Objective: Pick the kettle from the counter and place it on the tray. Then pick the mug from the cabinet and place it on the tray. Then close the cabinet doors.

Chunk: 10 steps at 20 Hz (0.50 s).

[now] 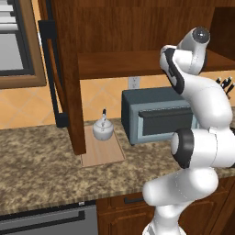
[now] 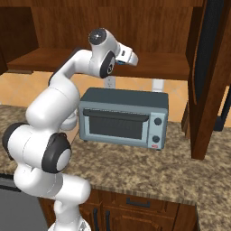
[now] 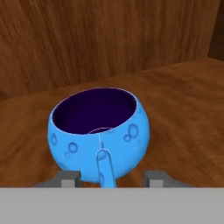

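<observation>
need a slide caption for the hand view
Gripper astride the blue mug on the cabinet shelf.

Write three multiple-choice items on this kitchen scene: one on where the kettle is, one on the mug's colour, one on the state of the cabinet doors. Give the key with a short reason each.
1. Where does the kettle stand?
A. on the tray
B. on top of the toaster oven
C. on the cabinet shelf

2. What colour is the mug on the outside?
A. red
B. bright blue
C. silvery white

3. How do the cabinet doors stand?
A. both shut
B. open
C. taken off

Key:
1 A: in the left base view the kettle sits on the tan board on the counter.
2 B: the hand view shows a blue mug with a dark inside, in front of the gripper.
3 B: both base views show a door swung out, with the shelf exposed.
</observation>
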{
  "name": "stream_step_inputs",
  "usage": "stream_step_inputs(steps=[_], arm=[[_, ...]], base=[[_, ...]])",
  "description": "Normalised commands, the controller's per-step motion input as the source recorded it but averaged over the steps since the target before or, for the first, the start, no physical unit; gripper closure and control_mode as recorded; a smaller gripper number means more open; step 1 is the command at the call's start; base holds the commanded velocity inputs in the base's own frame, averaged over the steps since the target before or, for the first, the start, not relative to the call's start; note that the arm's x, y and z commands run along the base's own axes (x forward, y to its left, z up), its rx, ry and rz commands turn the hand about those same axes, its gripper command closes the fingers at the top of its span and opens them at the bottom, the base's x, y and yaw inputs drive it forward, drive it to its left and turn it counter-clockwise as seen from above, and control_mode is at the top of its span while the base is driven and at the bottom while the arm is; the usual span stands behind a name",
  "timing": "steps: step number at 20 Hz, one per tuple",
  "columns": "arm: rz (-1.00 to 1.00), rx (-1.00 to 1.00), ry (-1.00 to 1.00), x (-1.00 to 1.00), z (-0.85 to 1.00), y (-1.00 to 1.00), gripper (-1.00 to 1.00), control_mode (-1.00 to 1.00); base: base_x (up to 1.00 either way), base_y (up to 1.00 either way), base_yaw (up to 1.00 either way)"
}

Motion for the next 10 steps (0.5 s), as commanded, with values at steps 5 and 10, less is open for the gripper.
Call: stream_step_inputs(steps=[5,10], arm=[[0.00,0.00,0.00,-0.05,0.00,-0.05,1.00,-1.00],[0.00,0.00,0.00,-0.04,0.00,-0.06,1.00,-1.00]], base=[[0.00,0.00,0.00],[0.00,0.00,0.00]])
